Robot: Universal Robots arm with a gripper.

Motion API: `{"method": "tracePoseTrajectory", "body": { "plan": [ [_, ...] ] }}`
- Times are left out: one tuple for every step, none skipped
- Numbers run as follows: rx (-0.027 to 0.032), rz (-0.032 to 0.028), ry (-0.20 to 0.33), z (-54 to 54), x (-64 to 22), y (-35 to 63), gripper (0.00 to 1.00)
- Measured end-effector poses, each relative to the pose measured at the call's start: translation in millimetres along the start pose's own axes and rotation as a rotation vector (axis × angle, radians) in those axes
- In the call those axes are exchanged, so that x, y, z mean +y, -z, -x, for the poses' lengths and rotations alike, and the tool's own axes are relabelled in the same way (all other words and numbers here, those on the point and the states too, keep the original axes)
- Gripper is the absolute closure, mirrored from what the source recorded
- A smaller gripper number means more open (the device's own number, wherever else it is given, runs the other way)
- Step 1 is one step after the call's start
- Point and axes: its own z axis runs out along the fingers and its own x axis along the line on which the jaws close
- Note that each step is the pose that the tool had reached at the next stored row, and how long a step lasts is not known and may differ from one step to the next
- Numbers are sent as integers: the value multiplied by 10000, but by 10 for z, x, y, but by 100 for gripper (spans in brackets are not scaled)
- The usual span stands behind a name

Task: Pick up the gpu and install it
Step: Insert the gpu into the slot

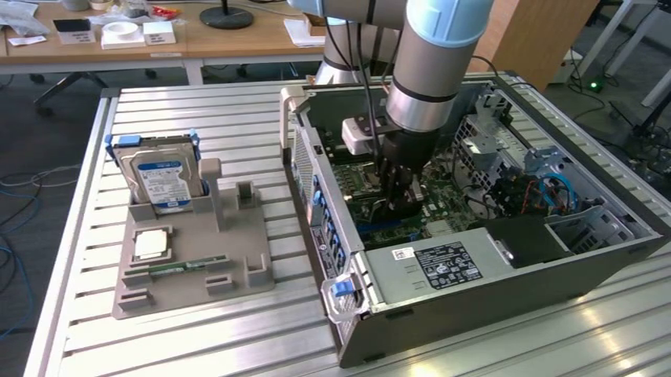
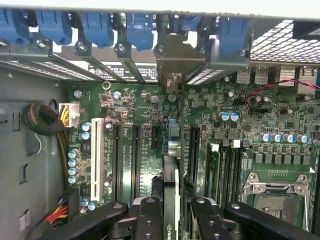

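The gpu (image 2: 170, 175) stands on edge between my fingers (image 2: 149, 220), a thin dark card running over the motherboard's long expansion slots (image 2: 136, 150) toward the rear slot openings. My gripper (image 2: 172, 207) is shut on it from both sides. A pale metal bracket (image 2: 175, 60) sits in line with the card at the case's rear wall. In the exterior view the gripper (image 1: 397, 206) reaches straight down into the open computer case (image 1: 545, 271), low over the motherboard, and hides most of the card.
Blue slot latches (image 2: 100, 25) line the rear wall. A sleeved cable bundle (image 2: 42, 120) and the CPU socket (image 2: 277, 200) flank the slots. Outside the case, a grey holder (image 1: 236, 271) carries a hard drive (image 1: 163, 184) and a green memory stick (image 1: 188, 265). The power supply (image 1: 441, 267) fills the case's near corner.
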Motion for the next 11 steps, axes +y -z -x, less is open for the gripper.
{"method": "tracePoseTrajectory", "body": {
  "plan": [
    [0, 0, 0, 0, 0, 0, 74],
    [-1, 0, 0, 0, 0, -1, 74],
    [-4, -1, 0, 0, 0, -3, 74],
    [-4, -1, -1, 0, 0, -2, 74],
    [-6, -2, 0, 1, 0, -2, 74],
    [-8, -4, -1, 1, 0, 1, 74],
    [-11, -5, -1, 1, 0, 5, 74],
    [-14, -7, -3, 2, -1, 8, 74],
    [-14, -8, -4, 2, -1, 13, 74],
    [-7, -5, -6, 1, -1, 20, 74],
    [-6, -4, -8, 0, 0, 22, 74]
  ]
}}
